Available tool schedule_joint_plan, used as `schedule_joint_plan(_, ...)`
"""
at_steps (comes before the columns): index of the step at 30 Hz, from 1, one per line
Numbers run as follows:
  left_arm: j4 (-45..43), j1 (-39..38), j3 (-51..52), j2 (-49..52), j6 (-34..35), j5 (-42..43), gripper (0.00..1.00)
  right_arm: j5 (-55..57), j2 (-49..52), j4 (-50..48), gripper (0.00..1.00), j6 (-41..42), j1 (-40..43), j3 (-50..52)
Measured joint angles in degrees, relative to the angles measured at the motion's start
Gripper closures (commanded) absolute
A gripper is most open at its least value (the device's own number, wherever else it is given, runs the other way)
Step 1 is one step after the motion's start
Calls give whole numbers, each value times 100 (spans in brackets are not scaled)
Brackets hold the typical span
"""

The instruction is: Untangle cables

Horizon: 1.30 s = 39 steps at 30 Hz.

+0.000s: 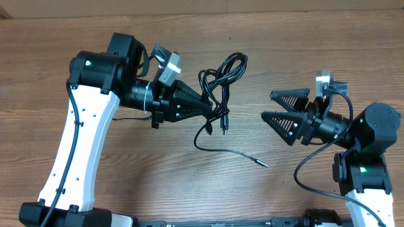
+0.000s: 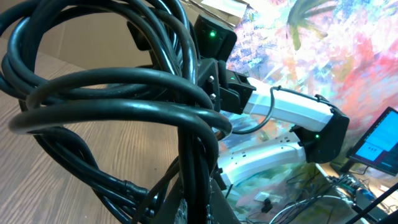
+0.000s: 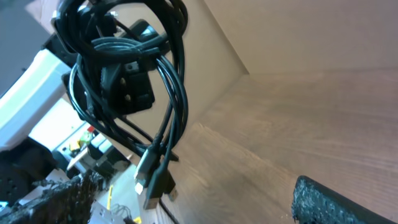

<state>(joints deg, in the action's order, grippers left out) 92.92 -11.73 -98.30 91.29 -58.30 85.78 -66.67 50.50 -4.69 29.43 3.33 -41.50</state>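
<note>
A tangle of thin black cables (image 1: 221,79) hangs in loops from my left gripper (image 1: 211,108), which is shut on the bundle and holds it above the wooden table (image 1: 189,183). Plug ends dangle at about (image 1: 224,125). One loose strand (image 1: 230,151) trails onto the table and ends in a small plug (image 1: 262,164). In the left wrist view the cables (image 2: 124,106) fill the frame between the fingers. My right gripper (image 1: 278,106) is open and empty, to the right of the bundle. In the right wrist view the cables (image 3: 155,93) hang ahead with USB plugs (image 3: 152,177) at the bottom.
A thicker black cable (image 1: 303,170) belonging to the right arm loops beside its base. The left arm's white link (image 1: 69,151) stretches along the table's left side.
</note>
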Motion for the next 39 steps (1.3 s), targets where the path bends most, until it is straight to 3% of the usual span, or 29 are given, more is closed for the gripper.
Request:
schedule_joint_plan(5,33,-76,0,0,17,52,96,-61,260,-964,19,63,0,-20)
schedule_joint_plan(17,-122,-796,0,0,72,79,96,-59,872,-1923,19,79,-442,-28)
schedule_joint_plan(30,-120,-890,0,0,74,79,96,24,966,-2850,19,166,-461,-28)
schedule_joint_plan(39,-275,-1224,0,0,74,79,96,26,966,-3023,28,334,-527,-28)
